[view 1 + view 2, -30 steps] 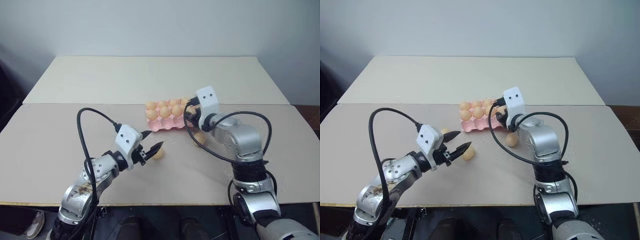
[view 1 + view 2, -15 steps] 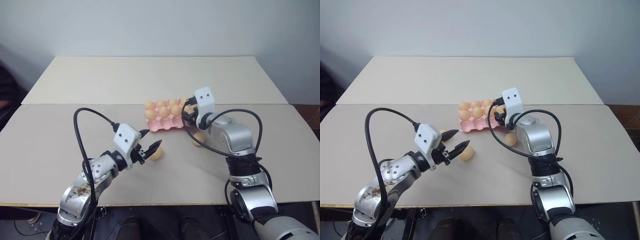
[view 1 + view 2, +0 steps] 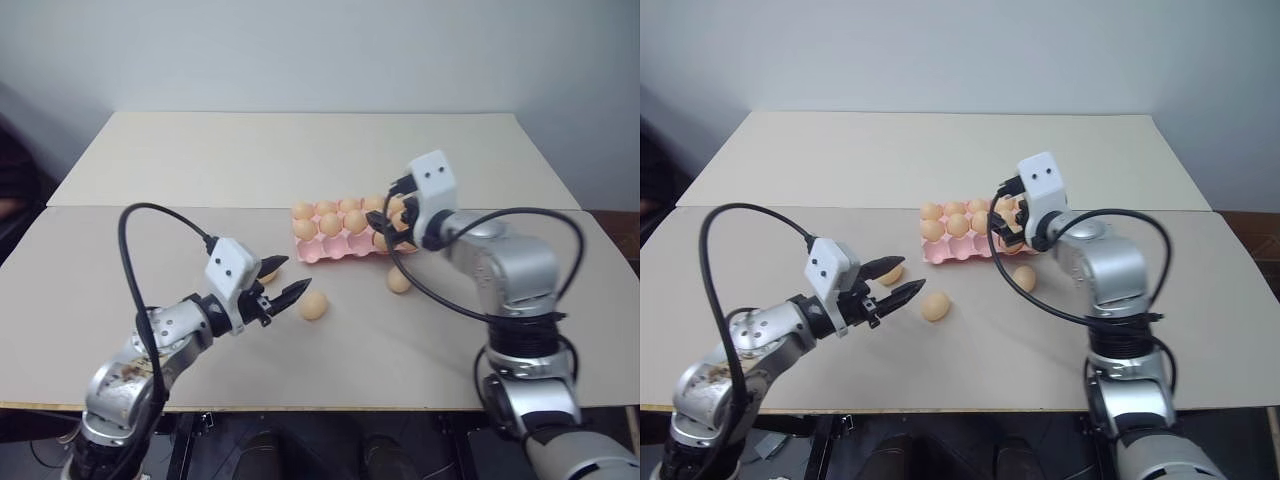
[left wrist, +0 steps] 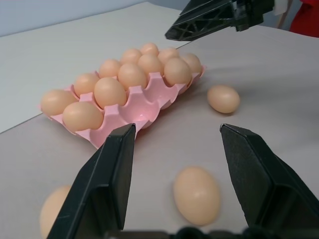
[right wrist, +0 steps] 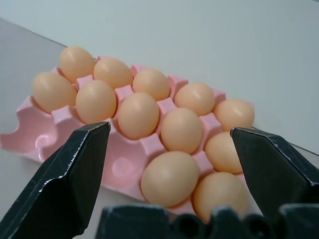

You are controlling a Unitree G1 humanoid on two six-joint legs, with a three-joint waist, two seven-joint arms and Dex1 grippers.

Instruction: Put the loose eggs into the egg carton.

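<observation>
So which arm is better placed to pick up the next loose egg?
Left, probably. The left gripper is open, low over the table, with a loose egg just ahead of its fingers. The right gripper is open too, but raised over the egg carton.

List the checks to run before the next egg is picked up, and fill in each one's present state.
1. right gripper open and empty: ok; it hangs over the right end of the egg carton.
2. left gripper open and empty: ok.
3. Free cups in the egg carton: ok; three empty cups in the front row.
4. loose eggs located: ok; three lie on the table: one just ahead of the left gripper, one near the carton's right end, one beside the left fingers.
5. Nearest egg between the left jaws: not ok; it seems to lie just past the fingertips.
</observation>
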